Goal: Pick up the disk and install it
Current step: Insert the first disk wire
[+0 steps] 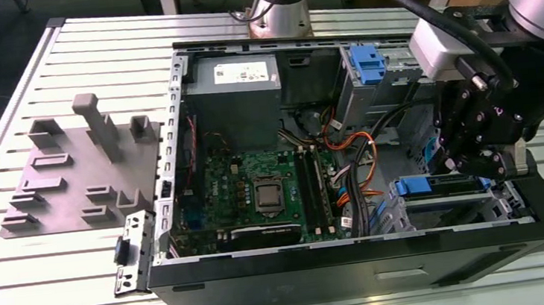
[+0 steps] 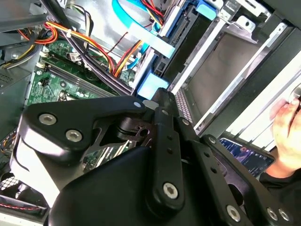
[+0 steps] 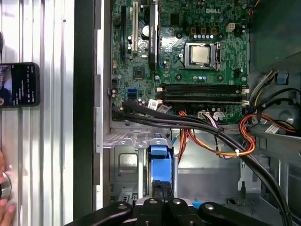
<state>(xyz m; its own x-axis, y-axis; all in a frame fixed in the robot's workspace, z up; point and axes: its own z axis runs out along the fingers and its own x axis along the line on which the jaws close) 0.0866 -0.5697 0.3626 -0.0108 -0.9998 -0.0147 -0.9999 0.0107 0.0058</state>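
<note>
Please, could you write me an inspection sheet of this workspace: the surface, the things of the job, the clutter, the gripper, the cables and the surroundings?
Surface: ribbed metal table, light grey, carrying an open computer case.
Job's things: the disk, with its blue carrier, sits in the drive bay at the case's front corner, on the exterior view's right.
Clutter: grey fixture block beside the case, on the exterior view's left; a phone lies on the table.
Gripper: the gripper is down at the disk; its blue end shows just beyond the gripper in the first wrist view.
Cables: orange, red and black cables run beside the motherboard.
Surroundings: a person's hand near the case.
</note>
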